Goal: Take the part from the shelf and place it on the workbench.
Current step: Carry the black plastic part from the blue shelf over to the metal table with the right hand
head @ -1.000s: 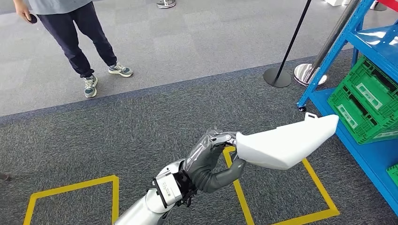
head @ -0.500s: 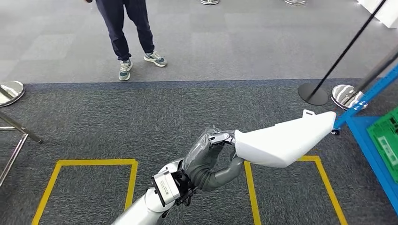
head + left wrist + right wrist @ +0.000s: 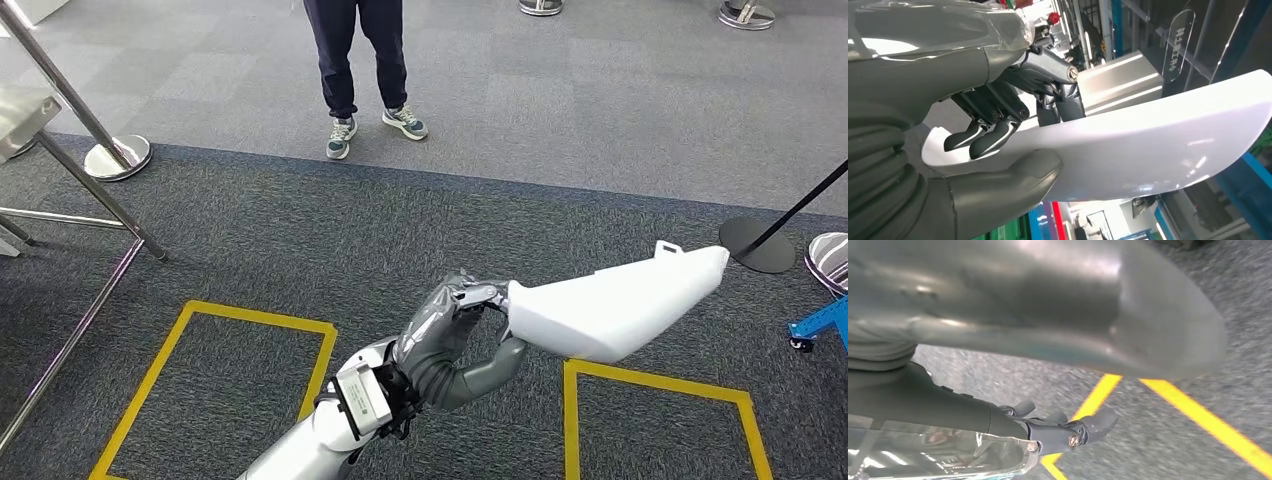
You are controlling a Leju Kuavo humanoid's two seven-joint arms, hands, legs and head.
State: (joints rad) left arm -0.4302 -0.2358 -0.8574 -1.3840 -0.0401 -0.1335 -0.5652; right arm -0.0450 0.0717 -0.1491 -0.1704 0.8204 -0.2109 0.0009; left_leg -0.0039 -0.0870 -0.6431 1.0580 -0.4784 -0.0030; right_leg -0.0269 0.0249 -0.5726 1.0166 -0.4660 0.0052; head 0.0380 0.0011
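Observation:
The part (image 3: pixel 610 305) is a long, smooth white shell with a small tab at its far end. My left hand (image 3: pixel 445 335) grips its near end and holds it out over the dark carpet, pointing to the right. In the left wrist view the thumb (image 3: pixel 998 185) presses one face of the part (image 3: pixel 1148 145) and the dark fingers (image 3: pixel 993 135) curl over its edge. My right hand (image 3: pixel 1023 305) hangs above the carpet with its fingers (image 3: pixel 1068 432) spread away from the thumb and nothing in them.
A person's legs (image 3: pixel 365 60) stand ahead on the lighter floor. A metal frame (image 3: pixel 80 300) and a stanchion base (image 3: pixel 118 158) are at the left. Yellow floor squares (image 3: pixel 250 320) lie below. At the right are a black stanchion base (image 3: pixel 757 245) and a blue shelf foot (image 3: pixel 815 325).
The camera has swung left: the blue shelf with green crates has slid out at the right, and a metal frame has come in at the left. My left hand still holds the part.

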